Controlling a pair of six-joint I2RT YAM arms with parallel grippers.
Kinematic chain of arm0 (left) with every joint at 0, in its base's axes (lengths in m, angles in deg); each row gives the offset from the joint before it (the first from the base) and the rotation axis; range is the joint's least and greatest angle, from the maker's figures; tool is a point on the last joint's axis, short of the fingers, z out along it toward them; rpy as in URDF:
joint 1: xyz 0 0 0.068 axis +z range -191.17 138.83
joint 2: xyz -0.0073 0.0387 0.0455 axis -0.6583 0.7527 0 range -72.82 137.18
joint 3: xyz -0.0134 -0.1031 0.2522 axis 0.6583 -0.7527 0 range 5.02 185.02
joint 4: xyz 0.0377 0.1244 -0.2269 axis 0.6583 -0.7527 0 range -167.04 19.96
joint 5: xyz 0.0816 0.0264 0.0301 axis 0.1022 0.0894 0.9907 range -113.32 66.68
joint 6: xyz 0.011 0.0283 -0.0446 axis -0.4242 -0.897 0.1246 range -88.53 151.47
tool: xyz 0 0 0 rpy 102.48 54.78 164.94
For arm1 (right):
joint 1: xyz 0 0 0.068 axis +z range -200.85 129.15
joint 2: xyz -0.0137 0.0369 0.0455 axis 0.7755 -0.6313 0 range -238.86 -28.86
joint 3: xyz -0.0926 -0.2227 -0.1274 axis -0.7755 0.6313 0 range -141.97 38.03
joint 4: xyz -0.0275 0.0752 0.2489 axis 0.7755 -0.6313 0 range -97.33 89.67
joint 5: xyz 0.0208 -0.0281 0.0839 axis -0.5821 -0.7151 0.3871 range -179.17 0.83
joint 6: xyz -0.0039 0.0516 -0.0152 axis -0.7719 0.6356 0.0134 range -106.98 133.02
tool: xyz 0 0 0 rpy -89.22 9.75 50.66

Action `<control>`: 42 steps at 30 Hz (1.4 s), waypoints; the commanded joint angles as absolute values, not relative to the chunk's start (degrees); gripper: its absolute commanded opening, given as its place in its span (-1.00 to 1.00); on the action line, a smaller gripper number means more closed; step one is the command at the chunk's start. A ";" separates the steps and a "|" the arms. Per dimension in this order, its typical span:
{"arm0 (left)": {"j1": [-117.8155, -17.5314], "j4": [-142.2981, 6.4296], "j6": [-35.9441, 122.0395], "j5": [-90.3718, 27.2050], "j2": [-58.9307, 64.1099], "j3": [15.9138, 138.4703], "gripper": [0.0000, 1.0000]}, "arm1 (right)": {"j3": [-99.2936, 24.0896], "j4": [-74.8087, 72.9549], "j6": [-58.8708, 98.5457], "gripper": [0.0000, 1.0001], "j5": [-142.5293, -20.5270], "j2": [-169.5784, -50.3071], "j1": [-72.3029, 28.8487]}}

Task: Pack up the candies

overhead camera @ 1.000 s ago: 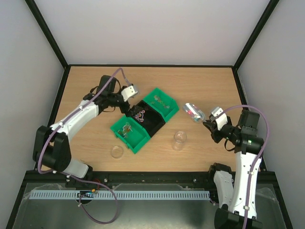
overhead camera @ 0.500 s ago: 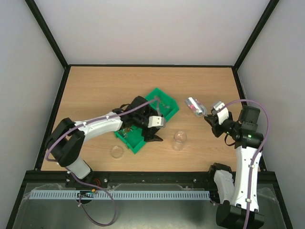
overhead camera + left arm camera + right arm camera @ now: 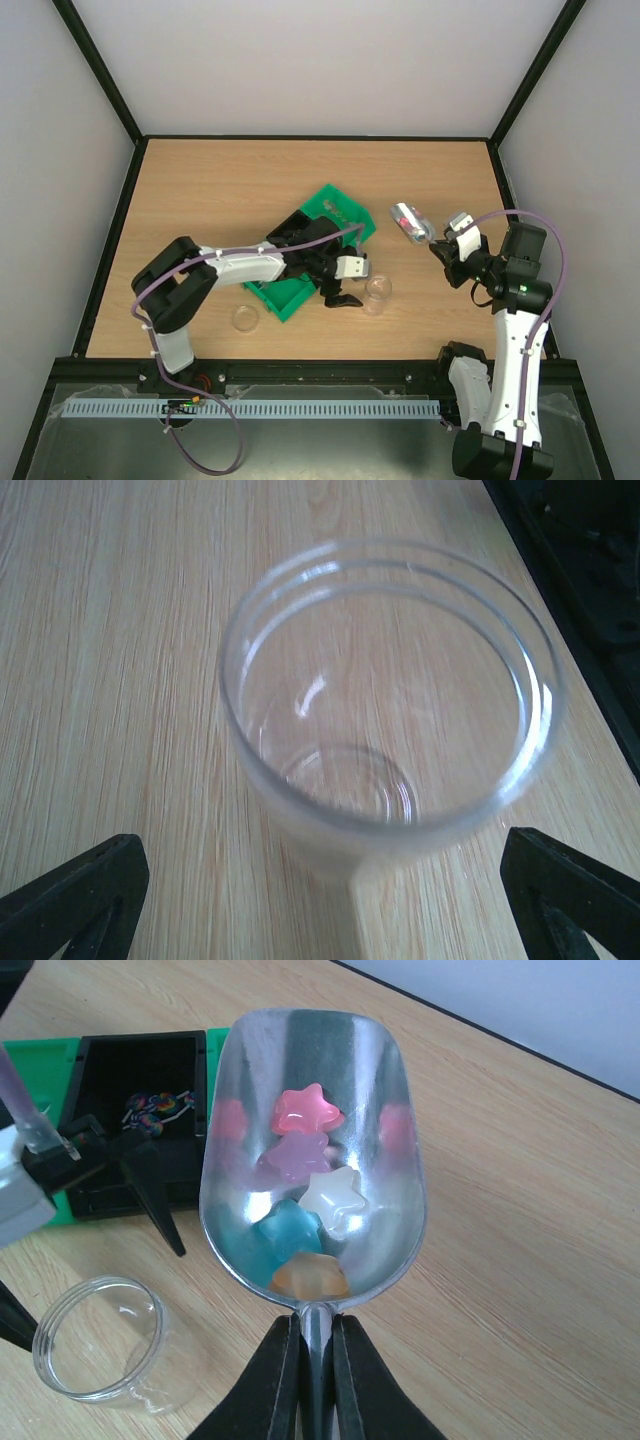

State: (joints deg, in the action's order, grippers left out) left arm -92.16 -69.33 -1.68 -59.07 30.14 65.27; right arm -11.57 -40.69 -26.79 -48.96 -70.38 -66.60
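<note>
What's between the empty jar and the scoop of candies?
Nothing: bare table separates jar from scoop and its candies, seen in the top view.

Left fingers (image 3: pixel 75 895) wide apart; right fingers (image 3: pixel 272 1385) tight together.

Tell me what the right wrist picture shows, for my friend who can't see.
A shiny metal scoop holds five star-shaped candies, pink, purple, white, blue and orange, its handle pinched in the right gripper. An empty clear jar stands lower left.

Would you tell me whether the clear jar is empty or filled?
Empty: the jar stands upright, and only its bare bottom shows through its open mouth.
</note>
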 commanded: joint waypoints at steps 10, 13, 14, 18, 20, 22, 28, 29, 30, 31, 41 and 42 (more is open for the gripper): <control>-94.74 -63.26 2.42 -61.30 35.85 70.81 0.92 | -10.87 -40.73 -24.99 -0.97 -48.10 -70.02 -66.76; -95.03 -62.52 3.14 -62.67 36.37 71.24 0.92 | -10.92 -40.66 -24.94 -0.97 -48.13 -70.46 -66.77; -95.11 -62.32 3.24 -63.31 36.42 71.29 0.93 | -10.97 -40.59 -24.96 -0.97 -48.12 -70.58 -66.81; -95.48 -59.99 4.19 -64.63 36.64 71.40 0.98 | -10.95 -40.77 -24.95 -0.97 -48.13 -70.87 -66.79; -95.57 -59.35 5.41 -64.24 37.18 72.14 0.97 | -10.95 -40.88 -24.95 -0.97 -48.13 -70.87 -66.79; -95.58 -59.32 5.99 -63.99 37.40 72.55 0.91 | -11.07 -40.97 -25.14 -0.97 -48.16 -70.87 -66.76; -95.00 -62.51 4.30 -63.68 35.73 71.72 0.65 | -11.28 -41.62 -25.76 -0.97 -48.00 -70.72 -66.83; -94.82 -63.05 4.09 -63.60 35.35 71.50 0.62 | -11.23 -41.70 -25.88 -0.97 -47.95 -70.70 -66.77; -94.41 -63.24 3.99 -63.58 34.70 70.99 0.61 | -11.21 -41.73 -26.03 -0.97 -47.93 -70.70 -66.80; -94.05 -63.27 3.77 -63.46 34.03 70.34 0.60 | -11.20 -41.77 -26.10 -0.97 -47.82 -70.70 -66.77; -87.98 -70.14 -1.29 -61.79 27.46 64.86 0.54 | -11.17 -42.17 -27.67 -0.97 -46.92 -71.40 -66.76; -87.44 -70.46 -1.80 -61.78 26.82 64.13 0.53 | -11.10 -42.04 -27.63 -0.97 -46.90 -71.44 -66.76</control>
